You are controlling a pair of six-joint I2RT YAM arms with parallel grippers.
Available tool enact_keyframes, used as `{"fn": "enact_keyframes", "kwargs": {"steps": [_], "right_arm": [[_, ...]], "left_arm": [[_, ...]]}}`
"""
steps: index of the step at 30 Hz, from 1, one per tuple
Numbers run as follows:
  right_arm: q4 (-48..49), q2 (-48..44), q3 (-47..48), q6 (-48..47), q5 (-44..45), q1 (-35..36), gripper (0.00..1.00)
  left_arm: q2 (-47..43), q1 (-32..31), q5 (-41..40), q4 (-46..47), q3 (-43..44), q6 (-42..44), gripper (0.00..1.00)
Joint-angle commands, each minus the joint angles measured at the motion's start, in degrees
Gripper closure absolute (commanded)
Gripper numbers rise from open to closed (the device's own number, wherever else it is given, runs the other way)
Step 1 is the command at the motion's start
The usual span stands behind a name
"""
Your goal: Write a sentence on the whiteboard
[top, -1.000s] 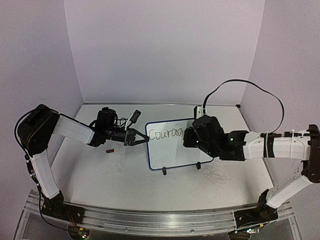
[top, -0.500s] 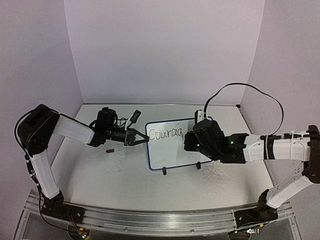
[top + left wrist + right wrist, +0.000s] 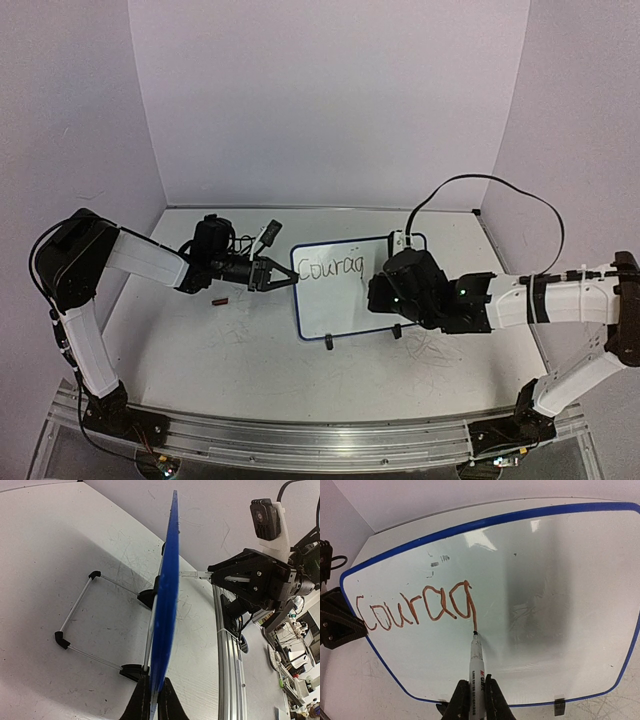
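Right tool clenched on the marker, tip touching the whiteboard at the tail of the g. The sentence reads "Courag" so far, upper left of the whiteboard. Left tool pinches the whiteboard's left edge, likely bracing it against pen pressure, since it's only propped on a wire stand. Small red cap-like piece lies on the worktop left of the whiteboard, out of the way. Surface right of the g is bare, so nothing blocks the next letters.
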Motion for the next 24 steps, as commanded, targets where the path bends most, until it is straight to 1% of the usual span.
{"fn": "enact_keyframes", "kwargs": {"steps": [1,12,17,20,24], "right_arm": [[0.1,1.11,0.89,-0.06,0.34,0.48,1.0],[1.12,4.01,5.48,-3.03,0.78,0.46,1.0],[2.01,-1.76,2.02,-2.41,-0.2,0.42,1.0],[2.8,-5.38,-0.88,-2.33,0.81,0.27,1.0],[3.59,-5.71,-1.34,-2.52,-0.14,-1.38,1.0]], "left_arm": [[-2.17,-0.24,2.09,-1.96,0.57,-0.35,1.0],[-2.6,-0.23,2.12,-2.05,0.37,-0.35,1.0],[-2.69,-0.23,2.03,-2.05,0.33,-0.26,1.0],[-2.49,-0.23,1.99,-2.08,0.4,-0.23,1.0],[-2.12,-0.23,2.13,-2.15,0.55,-0.26,1.0]]}}
